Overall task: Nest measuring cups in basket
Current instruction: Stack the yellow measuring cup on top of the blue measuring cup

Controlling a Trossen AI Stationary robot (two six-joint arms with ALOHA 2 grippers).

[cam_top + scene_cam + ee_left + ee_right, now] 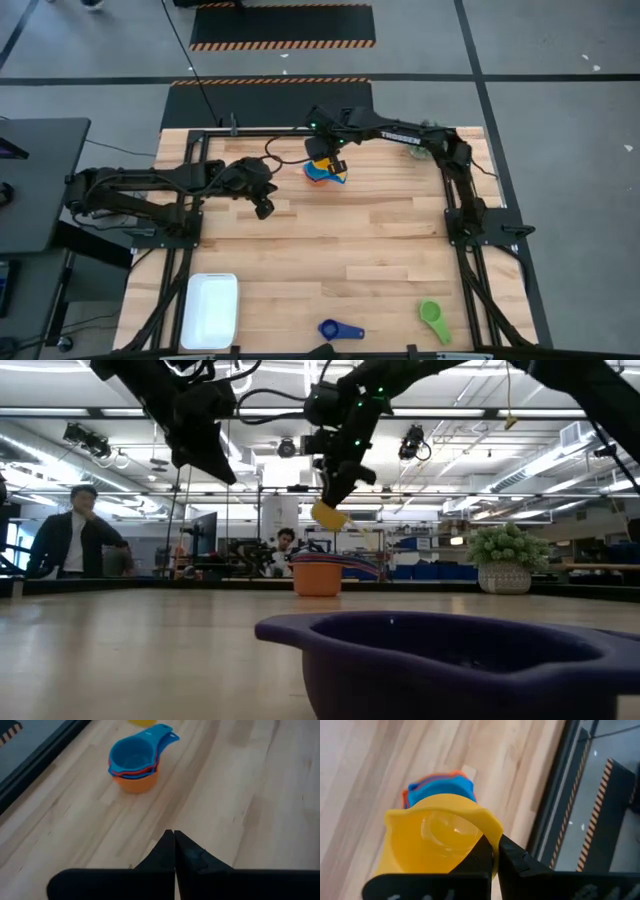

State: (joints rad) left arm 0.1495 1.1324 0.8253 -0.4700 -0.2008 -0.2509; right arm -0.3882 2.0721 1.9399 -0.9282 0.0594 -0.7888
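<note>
A stack of blue, red and orange measuring cups (320, 174) stands on its base near the table's far edge, also in the left wrist view (134, 766) and the low view (318, 574). My right gripper (334, 163) hangs just above it, shut on a yellow cup (437, 840). My left gripper (264, 206) is shut and empty, to the left of the stack (174, 845). A navy cup (340, 329) and a green cup (434, 320) lie near the near edge. The white basket (210, 310) sits at the near left corner. My right gripper (495, 842) pinches the yellow cup between its two fingers at one side of the rim (489, 831), coming from above. The cup (328, 515) is lifted clear and tilted, directly over the blue top cup of the stack (440, 790).
A small green potted plant (505, 560) stands at the far right, behind the right arm. The black frame rails (448, 190) run along both sides of the table. Bare wood lies between the stack and the near-edge cups. People sit in the room beyond the table (75, 540).
</note>
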